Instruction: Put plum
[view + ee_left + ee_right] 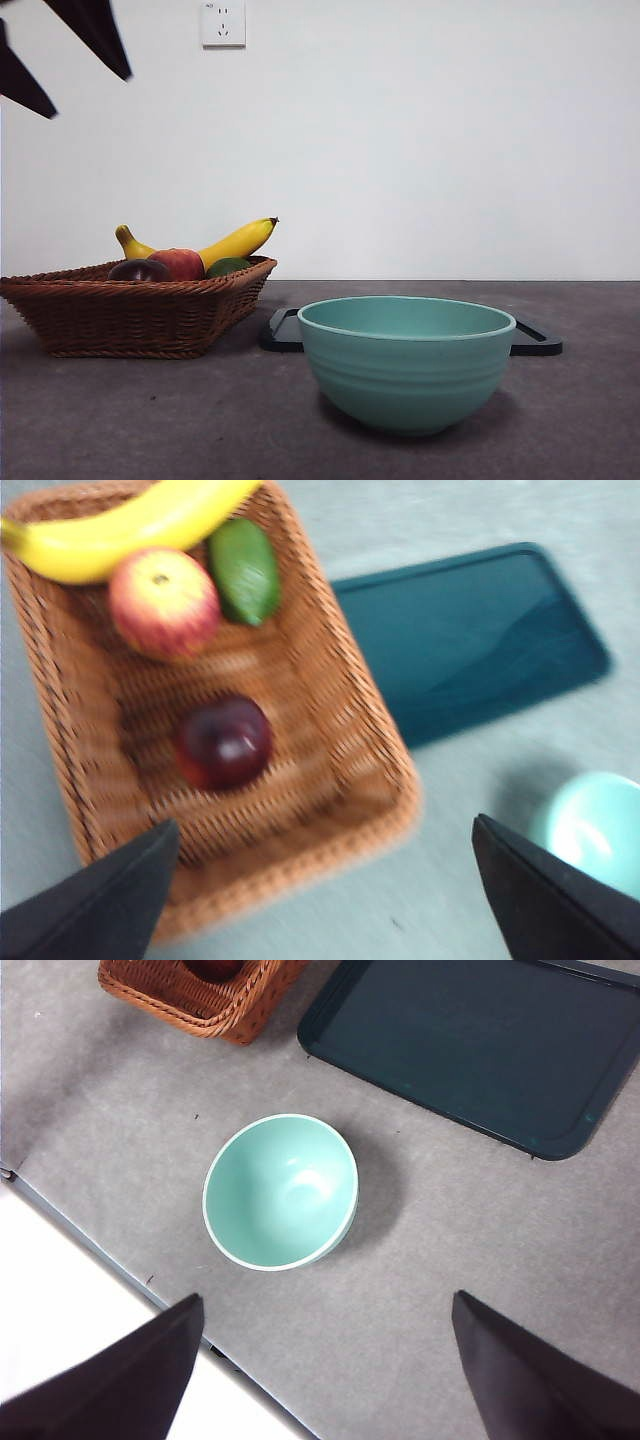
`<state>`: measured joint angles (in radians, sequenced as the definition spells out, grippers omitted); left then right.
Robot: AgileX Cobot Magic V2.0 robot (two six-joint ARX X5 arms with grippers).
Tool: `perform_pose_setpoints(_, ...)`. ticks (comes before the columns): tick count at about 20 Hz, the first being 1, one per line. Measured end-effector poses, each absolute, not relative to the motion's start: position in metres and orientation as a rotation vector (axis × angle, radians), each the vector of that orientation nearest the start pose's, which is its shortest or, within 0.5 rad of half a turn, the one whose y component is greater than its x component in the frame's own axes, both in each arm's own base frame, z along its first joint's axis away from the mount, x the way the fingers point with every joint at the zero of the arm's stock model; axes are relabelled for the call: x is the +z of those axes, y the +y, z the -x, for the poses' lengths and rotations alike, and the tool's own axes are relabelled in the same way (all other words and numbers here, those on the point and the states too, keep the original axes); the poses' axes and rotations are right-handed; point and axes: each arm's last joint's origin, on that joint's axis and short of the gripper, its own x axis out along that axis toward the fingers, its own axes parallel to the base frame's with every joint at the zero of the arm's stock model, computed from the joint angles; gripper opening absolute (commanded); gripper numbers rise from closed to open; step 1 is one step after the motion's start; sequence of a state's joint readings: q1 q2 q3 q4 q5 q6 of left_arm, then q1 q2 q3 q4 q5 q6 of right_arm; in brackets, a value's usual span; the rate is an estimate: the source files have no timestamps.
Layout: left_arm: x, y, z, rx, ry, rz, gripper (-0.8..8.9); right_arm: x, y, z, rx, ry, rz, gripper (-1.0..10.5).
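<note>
Open left gripper [325, 895] above plum [224, 742]

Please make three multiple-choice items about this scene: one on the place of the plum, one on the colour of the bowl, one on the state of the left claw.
1. Where is the plum?
A. In the wicker basket
B. In the bowl
C. On the dark tray

2. What colour is the bowl?
A. Red
B. Light green-blue
C. Yellow

3. In what state is the left claw?
A. Shut on the plum
B. Shut on the banana
C. Open and holding nothing

Answers: 1 A, the plum lies on the basket floor, apart from the apple. 2 B, all three views show it light green-blue. 3 C, its jaws stand wide apart above the basket with nothing between them.
</note>
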<state>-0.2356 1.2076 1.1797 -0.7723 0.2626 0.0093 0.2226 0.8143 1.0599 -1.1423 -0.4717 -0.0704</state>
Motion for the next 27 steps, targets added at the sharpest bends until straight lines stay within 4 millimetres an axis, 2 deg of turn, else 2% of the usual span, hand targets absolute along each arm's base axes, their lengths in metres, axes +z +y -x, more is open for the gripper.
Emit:
perform_pose_setpoints(3, 0.329, -0.075, -0.262, -0.438, 0.849, -0.031, 4.68, 0.34, 0.039, -0.114, 0.678, 0.883, -0.051, 4.0)
perform_pose_setpoints(5, 0.319, -0.083, -0.279, -0.423, 0.895, -0.052, 4.68, 0.34, 0.039, -0.114, 0.678, 0.883, -0.051, 4.0)
perform_pose_setpoints(11, 0.269, -0.098, -0.317, -0.341, 1.02, -0.12, 4.68, 0.34, 0.039, -0.114, 0.678, 0.883, -0.051, 4.0)
perform_pose_setpoints(18, 0.229, -0.105, -0.34, -0.322, 1.092, -0.14, 4.68, 0.34, 0.039, -0.114, 0.678, 0.883, -0.051, 4.0)
perform_pose_setpoints(24, 0.213, -0.108, -0.347, -0.319, 1.116, -0.145, 4.61, 0.34, 0.039, -0.114, 0.678, 0.883, -0.051, 4.0)
perform_pose_setpoints(27, 0.208, -0.108, -0.349, -0.318, 1.131, -0.147, 3.71, 0.34, 0.039, -0.114, 0.678, 0.883, -0.051, 4.0)
